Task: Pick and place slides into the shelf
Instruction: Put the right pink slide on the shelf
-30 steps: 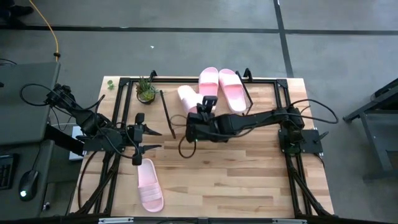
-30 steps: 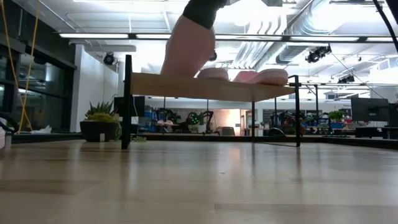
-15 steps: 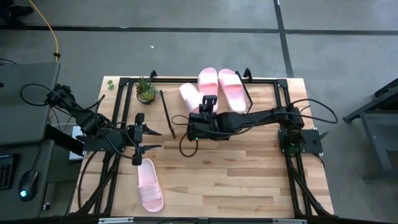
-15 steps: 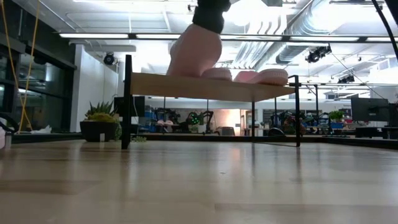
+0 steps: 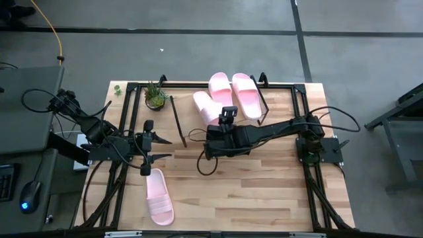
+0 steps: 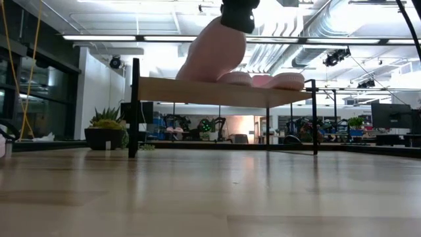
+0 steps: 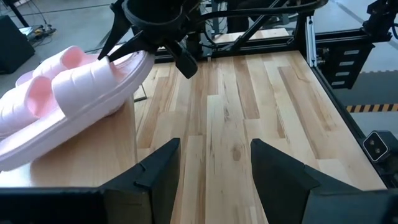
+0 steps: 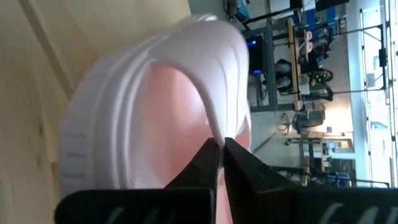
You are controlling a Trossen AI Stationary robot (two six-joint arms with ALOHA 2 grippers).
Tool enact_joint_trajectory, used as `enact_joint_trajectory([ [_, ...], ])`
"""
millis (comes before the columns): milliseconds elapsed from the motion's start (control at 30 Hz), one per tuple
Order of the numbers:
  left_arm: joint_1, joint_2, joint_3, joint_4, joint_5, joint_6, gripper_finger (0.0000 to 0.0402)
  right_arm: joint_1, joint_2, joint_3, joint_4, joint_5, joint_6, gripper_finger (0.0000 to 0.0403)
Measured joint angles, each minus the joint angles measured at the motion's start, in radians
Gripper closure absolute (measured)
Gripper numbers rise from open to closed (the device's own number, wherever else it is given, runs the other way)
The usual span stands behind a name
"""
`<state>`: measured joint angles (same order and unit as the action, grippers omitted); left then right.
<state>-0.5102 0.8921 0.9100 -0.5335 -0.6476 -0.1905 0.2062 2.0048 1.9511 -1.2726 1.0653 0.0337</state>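
Nearest the table's front edge, one slide (image 5: 159, 205) lies flat on the tabletop (image 5: 264, 192), untouched. Just beyond it the left gripper (image 5: 147, 147) waits, fingers spread and empty. Farther in, the right gripper (image 8: 219, 149) is pinched tight on the strap of a third slide (image 5: 206, 106), which sits tilted on the shelf (image 6: 217, 91), its toe touching the board beside two slides (image 5: 234, 94) already placed. Judgement: the placing step is in hand. Next move calls for lowering the heel flat, releasing, then fetching the last slide.
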Motion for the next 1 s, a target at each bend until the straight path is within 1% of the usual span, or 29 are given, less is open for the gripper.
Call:
enact_joint_trajectory([
  [300,0.000,0.000,0.000,0.000,0.000,0.000,0.0222,0.005,-0.014,0.000,-0.143,0.000,0.141,0.0403],
  [433,0.000,0.000,0.000,0.002,0.000,0.000,0.0222,0.013,-0.031,0.000,-0.159,0.003,0.170,0.0403],
  [533,0.000,0.000,0.000,0.003,0.000,0.000,0.0222,0.022,-0.037,0.000,-0.151,0.031,0.176,0.0403],
  [700,0.000,0.000,0.000,0.007,0.000,0.000,0.0222,0.021,-0.037,0.000,-0.073,0.027,0.122,0.0403],
  [1000,0.000,0.000,0.000,0.007,0.000,0.000,0.0222,-0.017,-0.037,0.000,0.128,0.024,-0.065,0.0403],
])
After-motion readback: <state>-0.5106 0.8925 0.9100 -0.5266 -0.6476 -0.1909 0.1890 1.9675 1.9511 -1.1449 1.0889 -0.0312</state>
